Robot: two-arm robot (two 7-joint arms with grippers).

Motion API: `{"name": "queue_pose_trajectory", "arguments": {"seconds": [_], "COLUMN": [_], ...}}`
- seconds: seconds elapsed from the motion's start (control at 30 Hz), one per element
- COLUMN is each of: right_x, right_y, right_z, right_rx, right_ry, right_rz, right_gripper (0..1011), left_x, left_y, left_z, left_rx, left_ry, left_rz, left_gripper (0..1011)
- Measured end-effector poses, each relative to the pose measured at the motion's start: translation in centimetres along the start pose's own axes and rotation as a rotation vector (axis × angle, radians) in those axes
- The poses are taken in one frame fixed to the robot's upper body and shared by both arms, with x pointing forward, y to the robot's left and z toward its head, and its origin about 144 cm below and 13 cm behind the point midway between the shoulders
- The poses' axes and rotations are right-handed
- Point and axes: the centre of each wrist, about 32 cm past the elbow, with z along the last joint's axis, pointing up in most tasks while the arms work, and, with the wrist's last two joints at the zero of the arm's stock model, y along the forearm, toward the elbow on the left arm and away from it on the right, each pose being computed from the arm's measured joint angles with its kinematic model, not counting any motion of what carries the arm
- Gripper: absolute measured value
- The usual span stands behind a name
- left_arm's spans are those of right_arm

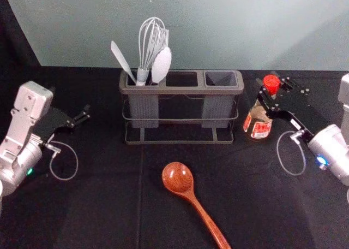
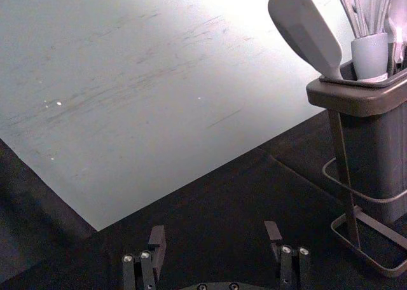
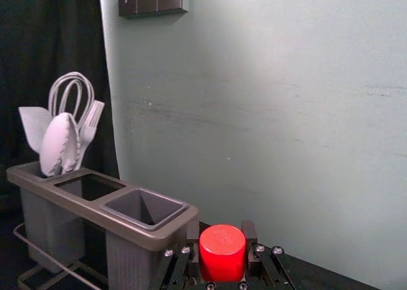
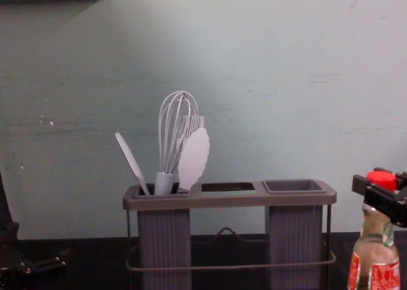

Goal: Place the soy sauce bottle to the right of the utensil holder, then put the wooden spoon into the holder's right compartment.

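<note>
On the right of the head view, my right gripper point(image 1: 272, 88) is shut on the red cap of the soy sauce bottle point(image 1: 259, 124). The bottle stands nearly upright beside the utensil holder point(image 1: 182, 90), on its right, a small gap between them. From the right wrist view, the right gripper point(image 3: 222, 239) has a finger close on each side of the cap point(image 3: 222, 248). The wooden spoon point(image 1: 179, 177) lies in front of the holder, bowl toward it. My left gripper point(image 1: 82, 117) is parked at the left; the left gripper point(image 2: 215, 236) is open and empty.
White utensils, among them a whisk point(image 4: 176, 134), stand in the holder's left compartment. Its right compartment point(image 4: 293, 186) has nothing sticking out. A wall point(image 1: 218, 25) rises behind the black-covered table point(image 1: 103, 205).
</note>
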Motion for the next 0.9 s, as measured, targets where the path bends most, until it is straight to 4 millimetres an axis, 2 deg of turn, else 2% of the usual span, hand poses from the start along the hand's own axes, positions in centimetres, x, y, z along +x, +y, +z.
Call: {"name": "queue_pose_trajectory", "arguments": {"seconds": [0.57,0.9], "right_x": [0.7,0.7], "right_y": [2.4,2.9], "right_z": [-1.0,-1.4], "right_rx": [0.011,0.008], "right_ry": [0.036,0.052], "right_rz": [-0.007,-0.012], "right_gripper": [396,396], "left_x": [0.0,0.0], "left_y": [0.0,0.0], "left_z": [0.0,0.0], "left_rx": [0.000,0.000], "left_ry": [0.000,0.000], "left_rz": [0.000,0.000], "left_gripper": [1011,1011]}}
